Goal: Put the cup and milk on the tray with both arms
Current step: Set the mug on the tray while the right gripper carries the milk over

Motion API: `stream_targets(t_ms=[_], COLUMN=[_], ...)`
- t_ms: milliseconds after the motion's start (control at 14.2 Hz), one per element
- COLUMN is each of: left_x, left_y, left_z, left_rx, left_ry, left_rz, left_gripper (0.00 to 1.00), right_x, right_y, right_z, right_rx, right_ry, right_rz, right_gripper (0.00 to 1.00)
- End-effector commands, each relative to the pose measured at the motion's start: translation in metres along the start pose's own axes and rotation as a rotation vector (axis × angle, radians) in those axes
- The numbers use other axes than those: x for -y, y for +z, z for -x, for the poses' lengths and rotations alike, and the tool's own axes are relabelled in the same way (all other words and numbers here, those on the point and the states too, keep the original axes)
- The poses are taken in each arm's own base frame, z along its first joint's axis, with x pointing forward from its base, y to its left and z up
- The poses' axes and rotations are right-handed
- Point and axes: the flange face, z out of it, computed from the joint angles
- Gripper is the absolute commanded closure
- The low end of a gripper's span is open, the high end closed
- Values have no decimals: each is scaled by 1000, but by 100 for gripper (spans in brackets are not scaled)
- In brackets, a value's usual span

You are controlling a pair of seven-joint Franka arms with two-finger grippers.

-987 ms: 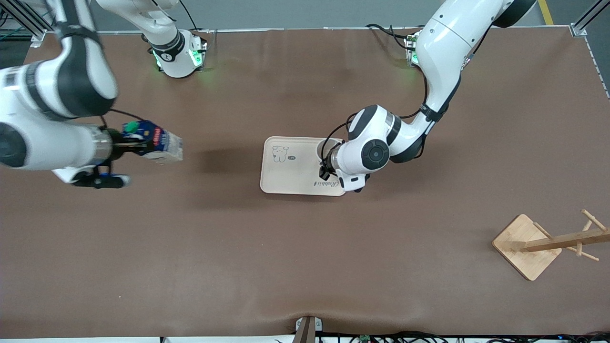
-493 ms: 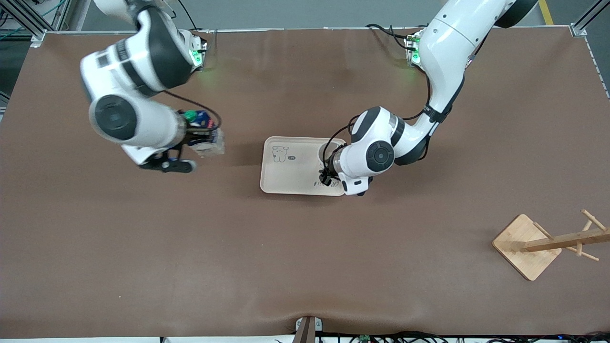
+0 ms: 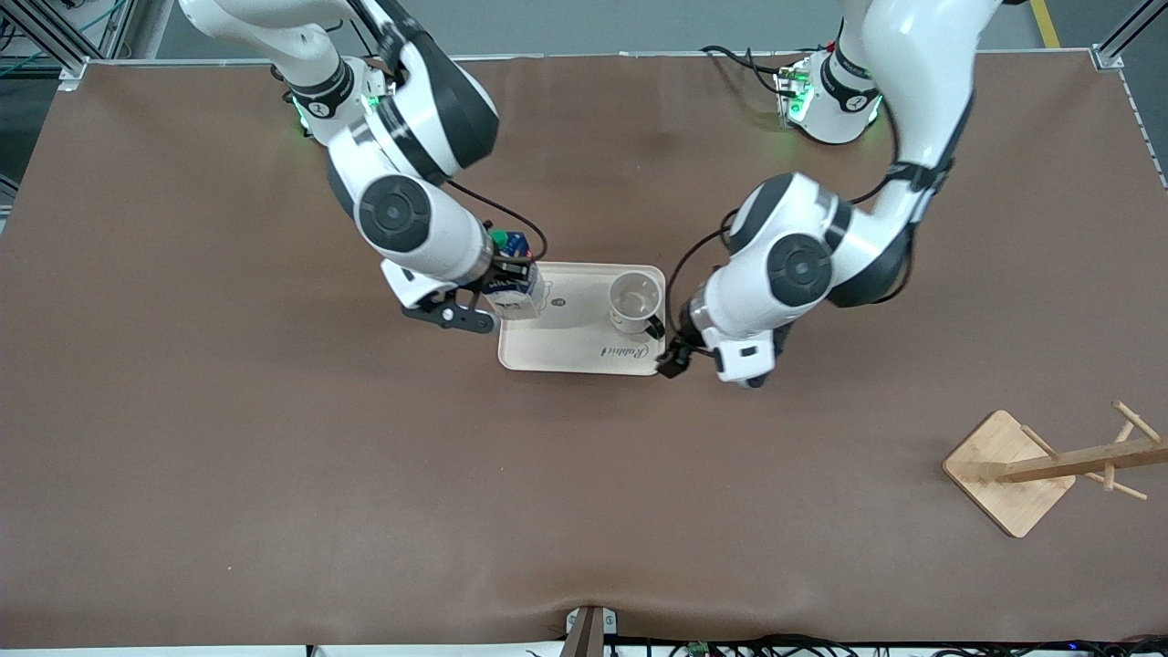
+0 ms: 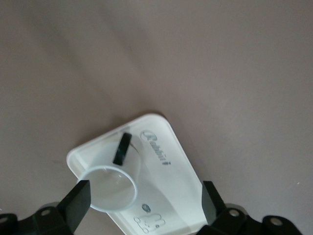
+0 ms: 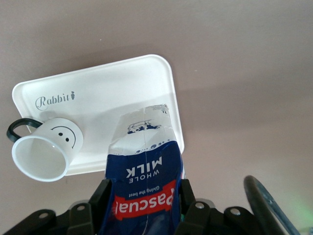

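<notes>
- Cup upright on tray, at the left arm's end.
- Left gripper spread wide, empty, up over the tray's edge just beside the cup.
- Right gripper pinching milk, over the tray's other end.

Both arms are the same build: chunky glossy white shells with black bands at the joints, and a round black cap with a small centre dot on the side of each forearm joint. The left arm and the right arm each have a thin black cable looping loose from forearm down to wrist. Bases are white collars with a black ring, a small printed mark and green status lights glowing at the side. At the wrist there's a white camera block underneath. The grippers are matte black, with blocky fingers and round screw holes along the black bar.
</notes>
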Motion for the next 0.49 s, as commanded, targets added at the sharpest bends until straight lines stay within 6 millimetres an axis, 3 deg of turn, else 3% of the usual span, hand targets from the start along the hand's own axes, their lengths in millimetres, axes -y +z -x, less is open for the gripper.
stream_targets(t_ms=[0,211,423], left_x=[11,26,37], left_y=[-48,-86,-111], left_z=[-30,-58,-61], left_rx=[-59,-70,-82], left_ry=[35,91,106], left_rz=[-20,-43,-43], left_gripper=[0,0,0], right_x=[21,27,32], right_y=[18,36,47], right_z=[3,9,11], right_rx=[23,44,32], right_ry=[-6,-19,-40], right_rz=[-1,24,53], right_gripper=[100,99,96])
